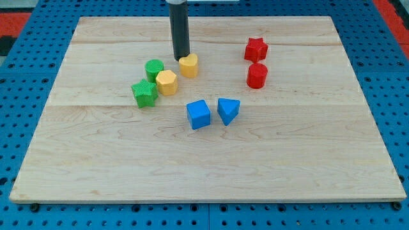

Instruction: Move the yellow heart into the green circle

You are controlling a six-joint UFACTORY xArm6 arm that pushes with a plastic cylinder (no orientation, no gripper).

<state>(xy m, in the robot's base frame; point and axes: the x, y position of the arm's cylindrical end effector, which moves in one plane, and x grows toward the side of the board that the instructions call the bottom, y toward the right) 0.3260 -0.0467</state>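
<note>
1. Eight blocks on the wooden bench (pixel 96 160); no jaws on this rig, just a rod, so nothing is grasped.
2. My tip (pixel 182 59) touches or sits just beside the yellow heart (pixel 188 65), at its 10 o'clock.
3. Green circle (pixel 154 69) lies at the heart's 9 o'clock, near but apart.
4. Yellow hexagon (pixel 167 82) touches the circle at its 4 o'clock; green star (pixel 145 93) just beside, at 7.
5. Red star (pixel 255 50) and red cylinder (pixel 257 75) at the heart's 3 o'clock, well apart.
6. Blue cube (pixel 199 114) at 6 and blue triangle (pixel 228 110) at 5.

Bright, even overhead light; sharp focus, soft short shadows under blocks, no glare.
</note>
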